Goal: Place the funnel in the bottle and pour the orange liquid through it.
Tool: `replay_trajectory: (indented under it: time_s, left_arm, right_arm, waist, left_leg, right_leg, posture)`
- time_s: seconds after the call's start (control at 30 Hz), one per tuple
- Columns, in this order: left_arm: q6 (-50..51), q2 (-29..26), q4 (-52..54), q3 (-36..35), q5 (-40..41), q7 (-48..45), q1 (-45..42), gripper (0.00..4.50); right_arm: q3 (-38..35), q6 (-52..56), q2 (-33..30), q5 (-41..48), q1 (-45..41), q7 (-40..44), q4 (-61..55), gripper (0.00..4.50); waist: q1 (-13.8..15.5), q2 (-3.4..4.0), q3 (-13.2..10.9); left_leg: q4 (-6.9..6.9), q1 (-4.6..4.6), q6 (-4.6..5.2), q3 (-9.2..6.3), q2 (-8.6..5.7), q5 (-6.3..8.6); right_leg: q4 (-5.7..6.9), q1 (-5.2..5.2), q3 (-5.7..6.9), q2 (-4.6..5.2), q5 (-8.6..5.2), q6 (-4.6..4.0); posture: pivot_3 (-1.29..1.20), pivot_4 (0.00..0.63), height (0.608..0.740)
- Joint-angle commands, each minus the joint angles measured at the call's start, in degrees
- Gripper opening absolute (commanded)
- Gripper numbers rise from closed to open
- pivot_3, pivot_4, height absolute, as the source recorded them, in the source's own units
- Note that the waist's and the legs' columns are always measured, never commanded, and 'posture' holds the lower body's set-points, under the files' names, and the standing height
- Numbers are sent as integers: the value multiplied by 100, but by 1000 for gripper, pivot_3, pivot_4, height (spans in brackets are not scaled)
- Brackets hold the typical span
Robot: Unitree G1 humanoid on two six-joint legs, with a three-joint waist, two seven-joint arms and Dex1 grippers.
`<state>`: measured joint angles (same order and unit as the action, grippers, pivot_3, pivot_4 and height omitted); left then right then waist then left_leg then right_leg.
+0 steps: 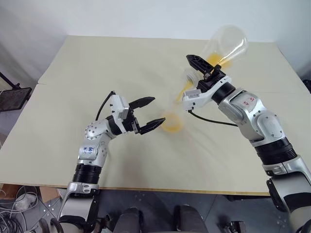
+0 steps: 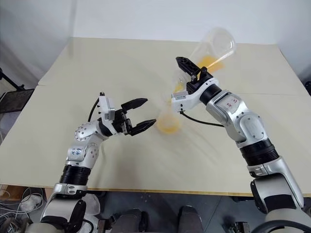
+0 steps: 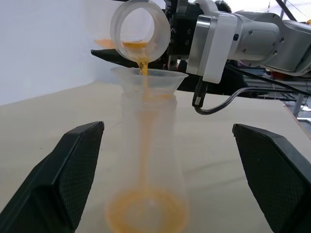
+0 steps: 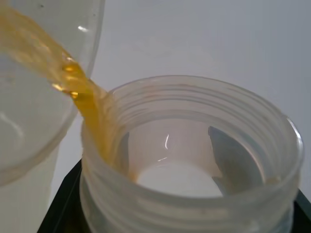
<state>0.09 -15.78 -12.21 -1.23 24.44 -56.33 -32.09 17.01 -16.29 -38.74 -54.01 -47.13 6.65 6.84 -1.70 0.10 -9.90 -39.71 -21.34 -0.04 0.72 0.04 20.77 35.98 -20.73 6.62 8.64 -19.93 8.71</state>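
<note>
Beyond my left gripper (image 1: 148, 112)'s wide-open fingers the bottle (image 3: 148, 165) stands upright on the table (image 1: 97, 63), untouched, neck up, funnel (image 3: 149, 76) seated in it. Above, my right gripper (image 1: 199, 68), clamped on the flask (image 1: 224, 44), tilts its mouth down; orange liquid (image 3: 144, 145) streams through, pooling at the base.

My left gripper (image 1: 151, 112) stands spread wide, its fingertips short of the bottle (image 3: 148, 165). Above the bottle's mouth the way is blocked: the funnel (image 3: 148, 77) sits there, and over it hangs the tilted flask (image 1: 224, 44) clamped in my right gripper (image 1: 200, 68). The table (image 1: 97, 58) lies bare to the far left and along the near edge.
</note>
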Motion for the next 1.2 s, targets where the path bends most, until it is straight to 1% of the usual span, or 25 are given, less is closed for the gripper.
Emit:
replay_trajectory:
  time_s: [0.03, 1.2]
  left_arm:
    - [-92, 14, 78, -71, 56, 16, -92, 4500]
    - [-45, 8, 230, -54, 69, 117, -20, 4500]
  right_arm:
    - [-159, -34, -112, -14, -202, -142, -109, 2521]
    - [-87, -302, -204, -207, -279, -263, 96, 2521]
  waist:
    - [1, 0, 0]
    - [-3, 0, 0]
  left_leg:
    - [0, 0, 0, 0, 0, 0]
    - [2, 0, 0, 0, 0, 0]
  right_leg:
    - [0, 0, 0, 0, 0, 0]
    - [-1, 1, 0, 0, 0, 0]
  posture:
    - [0, 150, 740]
    - [0, 150, 740]
